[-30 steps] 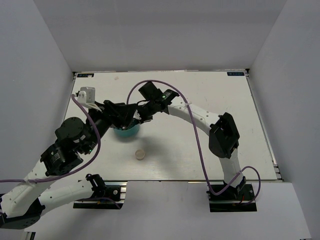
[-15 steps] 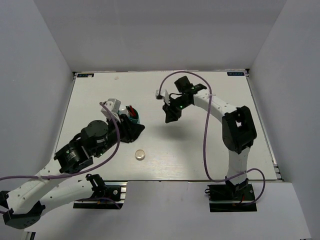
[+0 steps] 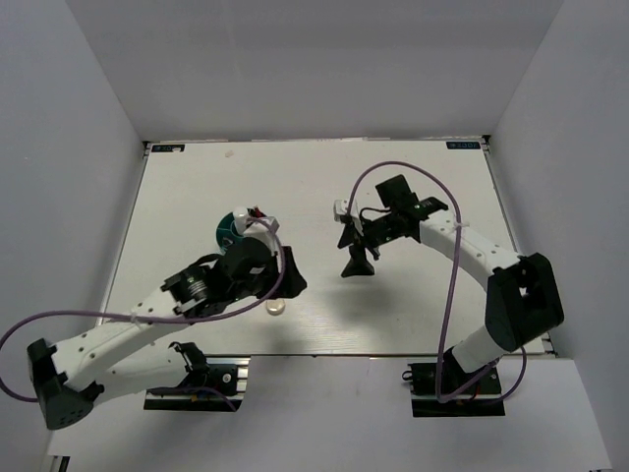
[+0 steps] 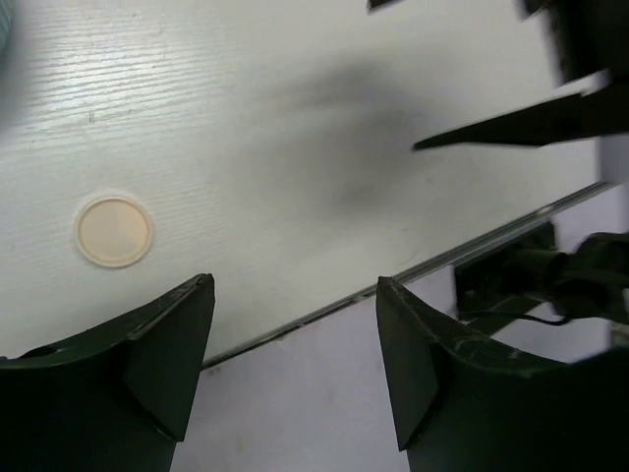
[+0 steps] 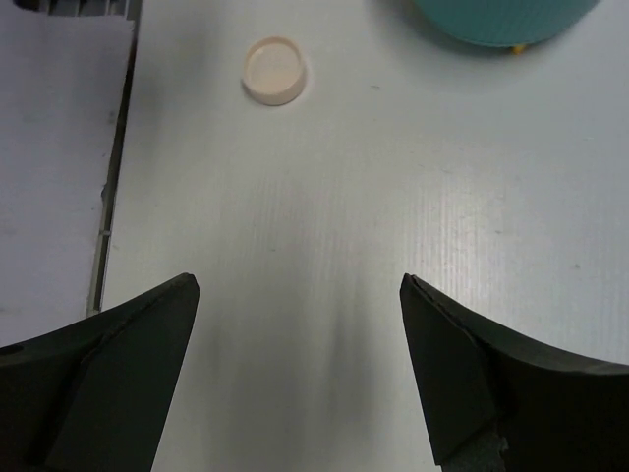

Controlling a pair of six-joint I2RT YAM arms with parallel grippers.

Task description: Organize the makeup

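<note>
A round cream compact [image 3: 276, 308] lies flat on the white table [image 3: 423, 187], near the front edge. It also shows in the left wrist view as the compact [image 4: 114, 231] and in the right wrist view as the compact [image 5: 274, 70]. My left gripper [image 3: 293, 273] hovers just above and right of it, open and empty [image 4: 295, 283]. My right gripper [image 3: 356, 265] hangs over bare table to the right of the compact, open wide with nothing between its fingers [image 5: 298, 280]. Red-tipped makeup [image 3: 257, 213] pokes out of the teal tub [image 3: 229, 230].
The teal tub [image 5: 506, 18] stands left of centre, half hidden by my left arm. The table's front edge [image 4: 324, 307] runs just under my left gripper. White walls close in the table on three sides.
Both grippers have left the teal tub. The left arm swung toward the front edge, over the compact. The right arm drew back to the right. The right gripper opened.
</note>
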